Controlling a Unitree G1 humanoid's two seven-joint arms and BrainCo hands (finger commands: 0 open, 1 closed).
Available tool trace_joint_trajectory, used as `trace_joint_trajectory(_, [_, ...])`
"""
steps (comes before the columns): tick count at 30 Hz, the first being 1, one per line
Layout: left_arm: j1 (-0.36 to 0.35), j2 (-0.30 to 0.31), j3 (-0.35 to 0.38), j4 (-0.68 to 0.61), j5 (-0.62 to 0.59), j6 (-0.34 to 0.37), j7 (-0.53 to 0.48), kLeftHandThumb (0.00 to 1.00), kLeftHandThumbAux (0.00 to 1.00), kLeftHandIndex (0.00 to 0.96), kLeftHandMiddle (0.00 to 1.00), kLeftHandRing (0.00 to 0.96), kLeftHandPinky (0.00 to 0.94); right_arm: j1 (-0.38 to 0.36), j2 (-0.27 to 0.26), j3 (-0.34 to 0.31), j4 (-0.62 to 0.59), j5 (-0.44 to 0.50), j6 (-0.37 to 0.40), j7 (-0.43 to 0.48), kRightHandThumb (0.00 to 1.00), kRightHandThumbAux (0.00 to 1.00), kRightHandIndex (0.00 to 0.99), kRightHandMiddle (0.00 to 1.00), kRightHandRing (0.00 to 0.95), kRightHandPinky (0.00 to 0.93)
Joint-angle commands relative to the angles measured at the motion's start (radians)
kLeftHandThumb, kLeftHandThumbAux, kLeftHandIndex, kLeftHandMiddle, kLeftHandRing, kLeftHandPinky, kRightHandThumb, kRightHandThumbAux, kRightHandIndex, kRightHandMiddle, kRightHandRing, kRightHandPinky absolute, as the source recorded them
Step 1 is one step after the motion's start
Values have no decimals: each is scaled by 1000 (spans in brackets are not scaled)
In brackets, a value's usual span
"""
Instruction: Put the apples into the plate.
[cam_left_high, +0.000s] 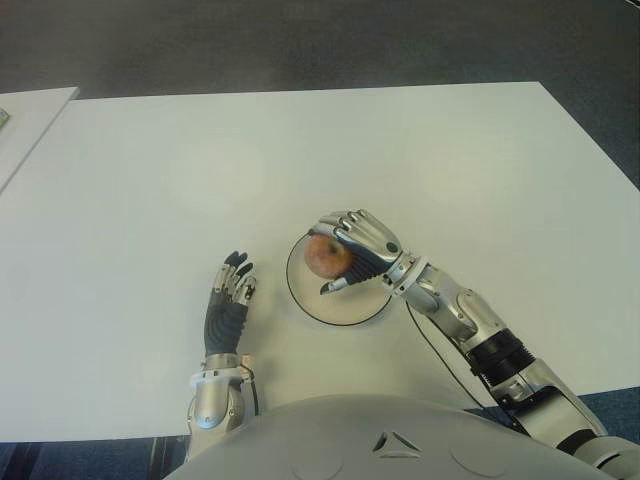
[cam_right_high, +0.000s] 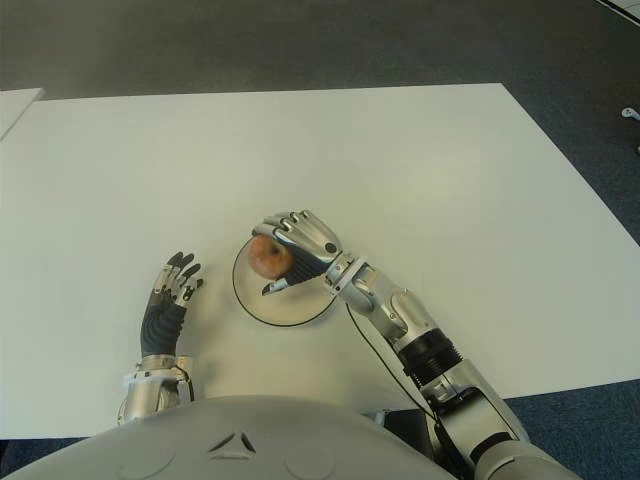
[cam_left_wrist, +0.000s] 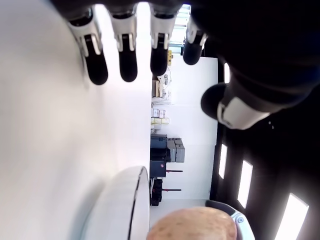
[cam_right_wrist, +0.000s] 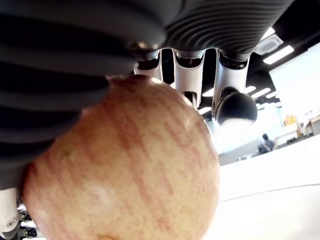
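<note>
A round white plate with a thin dark rim (cam_left_high: 310, 305) sits on the wide white table (cam_left_high: 400, 160), towards the table's near edge. Over this plate, on its far left part, the robot's right hand (cam_left_high: 358, 250) has its silver and black fingers (cam_left_high: 350, 226) curled over the top of a red and yellow streaked apple (cam_left_high: 327, 256), with the thumb pressed in from the near side, so the fruit is firmly gripped. The right wrist view shows the apple filling the palm with the fingertips wrapped round its far side. Whether the apple touches the plate's surface cannot be told; it shows within the plate's rim. The left hand (cam_left_high: 229, 300) shows just left of the plate, apart from it, palm sideways over the bare table, its dark fingers (cam_left_wrist: 95, 62) straight and slightly spread, holding nothing.
</note>
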Motion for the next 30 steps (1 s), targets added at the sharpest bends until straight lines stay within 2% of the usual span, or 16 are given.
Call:
trace_joint_trajectory(1, [15, -8, -6, 1, 13, 26, 13, 180, 540, 106, 124, 143, 179, -5, 0, 8, 10, -11, -10, -11, 805, 704, 861, 890, 880, 889])
trace_joint_trajectory(16, [30, -15, -19, -9, 25, 12, 6, 173, 565, 86, 116, 142, 184, 32, -38, 8, -30, -15, 4, 14, 750, 710, 855, 895, 880, 878])
trace_joint_trajectory(30, [42, -17, -26, -21, 25, 24, 6, 168, 574, 77, 104, 125, 159, 71, -72, -17, -60, 7, -8, 27, 780, 710, 849, 886, 874, 873])
